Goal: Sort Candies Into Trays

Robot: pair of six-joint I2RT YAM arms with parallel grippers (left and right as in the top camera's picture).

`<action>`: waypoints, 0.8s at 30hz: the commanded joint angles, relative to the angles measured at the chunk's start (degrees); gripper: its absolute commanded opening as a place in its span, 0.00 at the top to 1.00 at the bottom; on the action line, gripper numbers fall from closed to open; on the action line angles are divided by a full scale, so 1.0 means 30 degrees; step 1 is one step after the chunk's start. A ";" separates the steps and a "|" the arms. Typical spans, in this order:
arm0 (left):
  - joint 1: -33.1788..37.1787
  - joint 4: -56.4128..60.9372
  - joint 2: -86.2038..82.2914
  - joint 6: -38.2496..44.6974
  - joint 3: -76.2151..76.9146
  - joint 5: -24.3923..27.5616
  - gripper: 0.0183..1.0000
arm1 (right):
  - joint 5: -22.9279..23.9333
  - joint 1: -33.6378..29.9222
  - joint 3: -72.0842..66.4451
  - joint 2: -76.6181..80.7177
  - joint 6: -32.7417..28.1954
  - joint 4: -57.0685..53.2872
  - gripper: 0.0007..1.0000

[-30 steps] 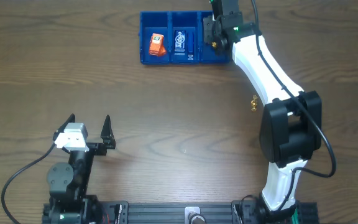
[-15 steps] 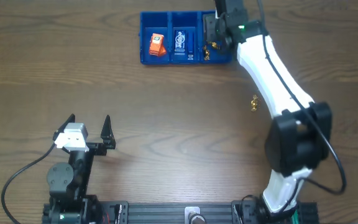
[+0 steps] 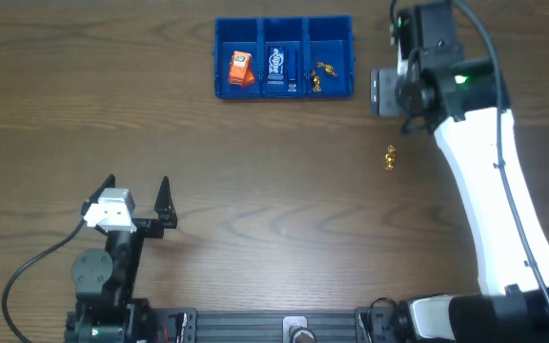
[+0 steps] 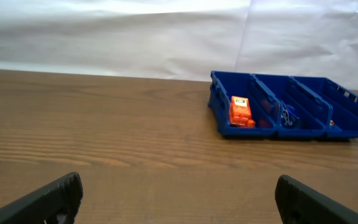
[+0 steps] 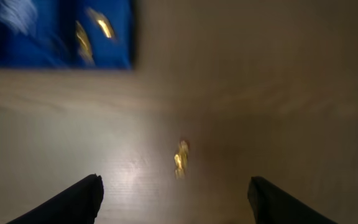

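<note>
The right gripper (image 5: 174,198) is hanging over the wooden table (image 3: 255,171) just off the right end of the blue tray (image 3: 284,20), fingers spread wide and gripping nothing. A loose gold candy (image 3: 390,157) is lying on the wood near it, apart from the tray. In the tray an orange candy (image 3: 241,69) is sitting in the left compartment, a blue-wrapped candy (image 3: 278,65) in the middle, gold candies (image 3: 322,74) in the right. The left gripper (image 3: 138,186) is sitting near its base, also spread and empty.
</note>
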 commanded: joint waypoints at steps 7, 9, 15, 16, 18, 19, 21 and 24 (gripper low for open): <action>0.0117 -0.0678 -0.0102 0.0204 -0.0350 0.0350 0.00 | -0.2586 -0.1712 -0.9056 0.0641 0.1042 0.5639 0.20; 0.0117 -0.0678 -0.0102 0.0204 -0.0350 0.0350 0.00 | -0.2586 -0.1938 -0.9923 0.0736 0.1042 0.6623 0.20; 0.0117 -0.0678 -0.0102 0.0204 -0.0350 0.0357 0.00 | -0.2790 -0.2754 -1.0404 0.1647 0.1042 0.7482 0.21; 0.0117 -0.0678 -0.0102 0.0204 -0.0350 0.0350 0.00 | -0.2885 -0.2834 -1.0404 0.1858 0.1042 0.7606 0.21; 0.0117 -0.0678 -0.0102 0.0204 -0.0350 0.0350 0.00 | -0.3009 -0.2892 -1.0404 0.2288 0.1035 0.7796 0.20; 0.0117 -0.0678 -0.0102 0.0204 -0.0350 0.0350 0.00 | -0.3016 -0.2892 -1.0404 0.2463 0.1035 0.7912 0.21; 0.0117 -0.0678 -0.0102 0.0204 -0.0350 0.0357 0.00 | -0.3009 -0.2892 -1.0404 0.2747 0.1035 0.8109 0.21; 0.0117 -0.0678 -0.0102 0.0204 -0.0350 0.0350 0.00 | -0.3009 -0.2892 -1.0404 0.3147 0.1042 0.8196 0.21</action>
